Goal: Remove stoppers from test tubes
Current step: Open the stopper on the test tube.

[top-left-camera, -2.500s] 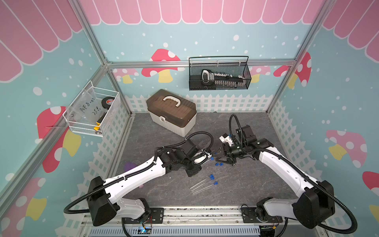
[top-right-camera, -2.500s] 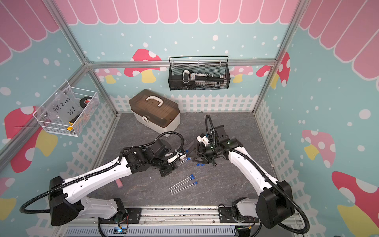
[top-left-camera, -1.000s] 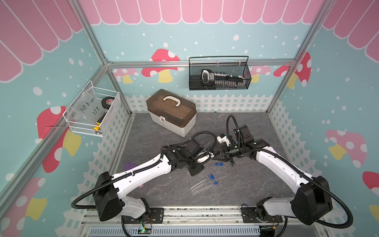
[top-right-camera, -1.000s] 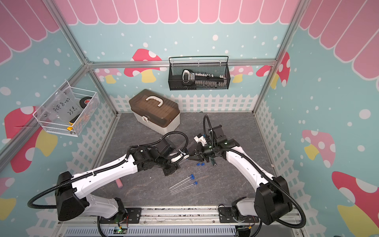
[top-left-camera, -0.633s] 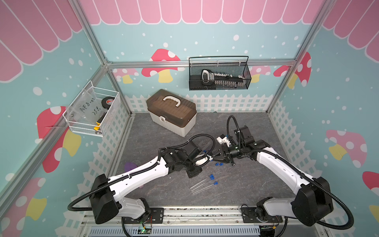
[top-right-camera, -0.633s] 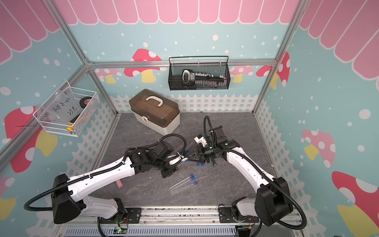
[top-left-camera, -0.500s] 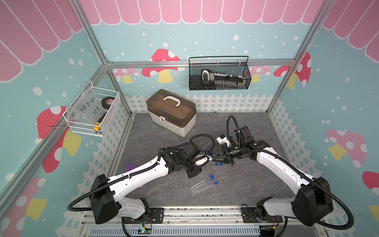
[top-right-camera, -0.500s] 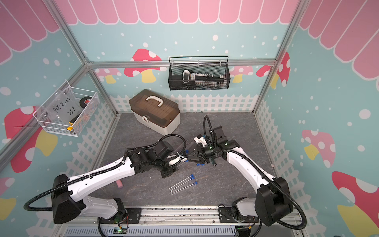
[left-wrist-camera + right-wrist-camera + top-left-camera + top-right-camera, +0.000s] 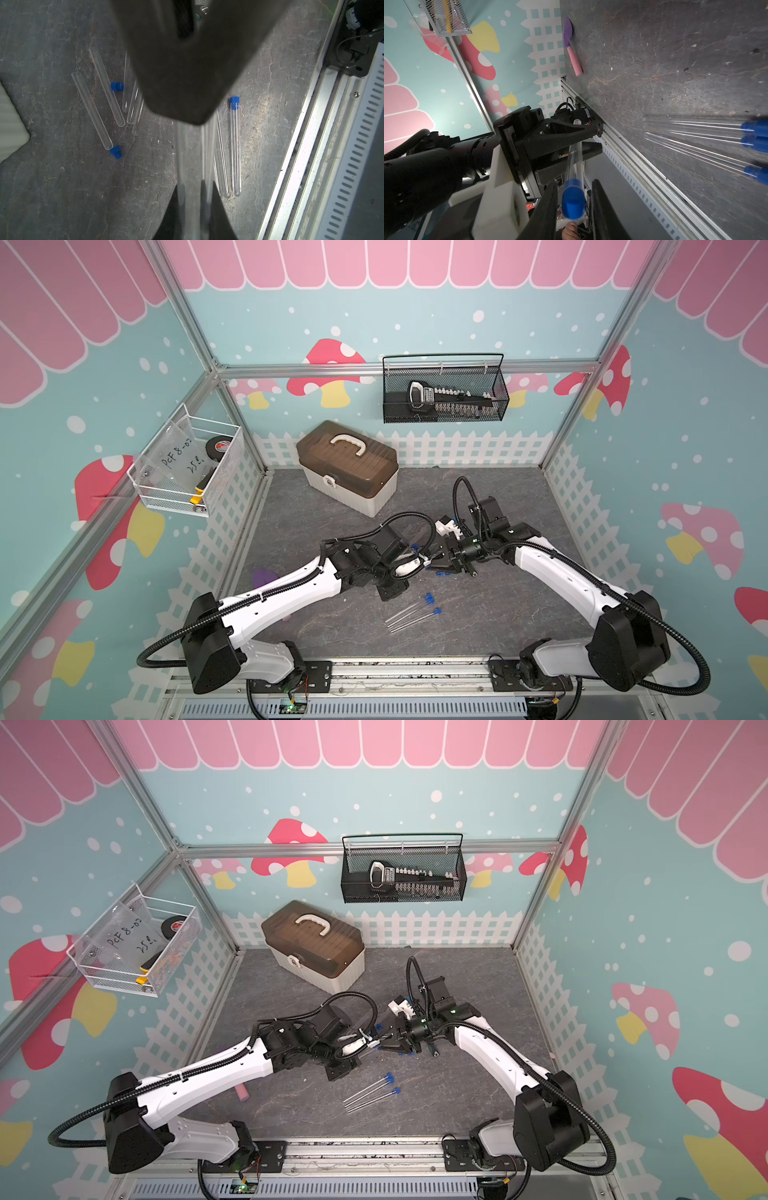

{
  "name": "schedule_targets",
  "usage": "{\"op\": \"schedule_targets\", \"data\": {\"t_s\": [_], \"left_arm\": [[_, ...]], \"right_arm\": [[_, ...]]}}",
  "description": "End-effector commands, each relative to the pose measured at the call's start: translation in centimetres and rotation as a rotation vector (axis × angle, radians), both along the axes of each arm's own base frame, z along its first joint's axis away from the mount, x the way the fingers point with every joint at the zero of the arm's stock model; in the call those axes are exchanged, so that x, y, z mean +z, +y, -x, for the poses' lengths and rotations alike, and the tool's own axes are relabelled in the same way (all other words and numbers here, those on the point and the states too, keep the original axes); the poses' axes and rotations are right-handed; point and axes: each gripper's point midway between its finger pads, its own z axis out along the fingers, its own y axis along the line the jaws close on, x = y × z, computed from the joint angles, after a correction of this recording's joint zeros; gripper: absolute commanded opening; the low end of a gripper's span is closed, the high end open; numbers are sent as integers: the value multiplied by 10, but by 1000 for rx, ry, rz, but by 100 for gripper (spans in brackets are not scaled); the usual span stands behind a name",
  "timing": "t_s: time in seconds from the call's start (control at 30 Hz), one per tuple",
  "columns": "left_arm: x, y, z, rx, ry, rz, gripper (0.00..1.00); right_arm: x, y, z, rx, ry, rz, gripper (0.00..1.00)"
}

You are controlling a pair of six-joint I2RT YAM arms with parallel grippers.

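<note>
Capped tube point(image 9: 574, 158), one end gripped.
Left claw point(image 9: 192, 185) clamped on tube; right claw point(image 9: 574, 184) parted, stopper point(image 9: 573, 202) between its fingers, slim gaps showing.

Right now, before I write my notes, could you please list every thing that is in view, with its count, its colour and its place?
toolbox: one, brown lid on cream body, back of the grey table
black basket: one, black, back wall, holds a socket set
white basket: one, white, left wall, holds a tape roll
spatula: one, purple head and pink handle, left edge of the table
stoppered tubes: three, clear with blue caps, together near the front
open tubes: about five, clear, lying on the table
loose stoppers: at least two, blue, among the open tubes
held tube: one, clear, blue stopper in it
left gripper: one, black, shut on the held tube
right gripper: one, black, jaws apart either side of the stopper
</note>
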Motion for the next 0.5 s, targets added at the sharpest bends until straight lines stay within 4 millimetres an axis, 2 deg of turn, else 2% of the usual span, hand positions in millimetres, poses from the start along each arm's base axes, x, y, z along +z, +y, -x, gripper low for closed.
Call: {"op": "schedule_targets", "data": {"t_s": [0.0, 0.1, 0.27, 0.47], "left_arm": [[9, -5, 0, -23, -9, 14, 0], [9, -6, 0, -26, -8, 16, 0], [6, -4, 2, -25, 1, 10, 0], [4, -1, 9, -33, 26, 9, 0]], "right_arm": [[4, 3, 1, 23, -14, -20, 24], [2, 3, 2, 23, -13, -18, 19], [1, 2, 3, 22, -21, -15, 1], [0, -6, 5, 24, -65, 7, 0]]}}
